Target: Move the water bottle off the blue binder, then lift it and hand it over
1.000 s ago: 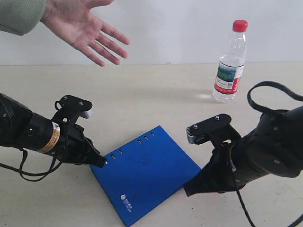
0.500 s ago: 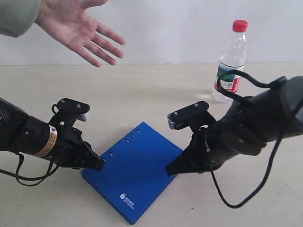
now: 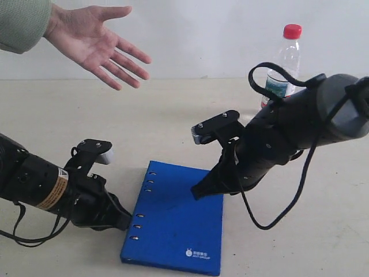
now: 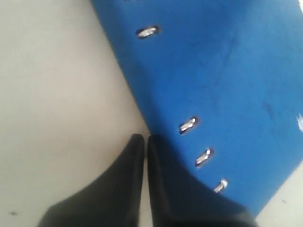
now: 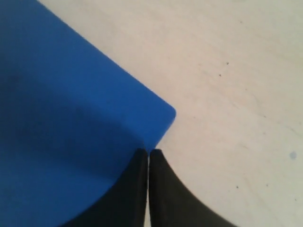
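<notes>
On the table (image 3: 173, 115), the blue binder (image 3: 179, 228) has turned between left hand (image 3: 128, 222) and right hand (image 3: 195, 193), both closed.

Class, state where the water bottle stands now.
Exterior view: the water bottle stands upright on the table, far right, behind the right arm, off the blue binder.

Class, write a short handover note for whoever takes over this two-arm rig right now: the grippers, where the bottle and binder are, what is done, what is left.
Left gripper: shut, empty, tip at the blue binder's slotted edge.
Right gripper: shut, empty, tip at the binder's far corner.
Water bottle: upright on the table behind the right arm, off the binder.
Done: bottle is off the binder.
Left: lift the binder, lying flat, and pass it to the open hand held out at upper left.
</notes>
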You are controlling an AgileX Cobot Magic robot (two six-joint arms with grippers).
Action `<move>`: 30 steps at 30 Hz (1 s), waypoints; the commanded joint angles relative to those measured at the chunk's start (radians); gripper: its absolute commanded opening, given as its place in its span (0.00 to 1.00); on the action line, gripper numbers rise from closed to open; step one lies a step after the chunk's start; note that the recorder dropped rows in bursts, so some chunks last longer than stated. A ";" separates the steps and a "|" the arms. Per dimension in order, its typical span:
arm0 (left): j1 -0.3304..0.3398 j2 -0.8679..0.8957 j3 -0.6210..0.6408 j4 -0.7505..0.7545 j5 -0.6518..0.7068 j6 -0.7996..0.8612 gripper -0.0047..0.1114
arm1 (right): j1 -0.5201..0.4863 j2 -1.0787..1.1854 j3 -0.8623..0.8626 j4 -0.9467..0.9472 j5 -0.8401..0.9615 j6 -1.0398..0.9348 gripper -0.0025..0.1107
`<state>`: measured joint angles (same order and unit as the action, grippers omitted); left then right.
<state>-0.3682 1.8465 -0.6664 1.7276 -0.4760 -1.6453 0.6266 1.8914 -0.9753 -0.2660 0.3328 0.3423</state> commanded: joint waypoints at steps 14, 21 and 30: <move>-0.002 -0.106 0.015 0.017 0.135 -0.098 0.08 | -0.089 -0.276 0.107 0.113 0.024 -0.141 0.02; -0.002 -0.104 0.015 0.017 0.027 -0.098 0.08 | -0.089 -0.286 0.183 0.406 0.033 -0.333 0.03; -0.002 -0.104 0.035 0.017 0.022 -0.119 0.08 | -0.089 -0.273 0.254 0.699 0.066 -0.562 0.47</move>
<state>-0.3703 1.7499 -0.6405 1.7398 -0.4500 -1.7449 0.5454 1.6152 -0.7273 0.3885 0.4071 -0.1830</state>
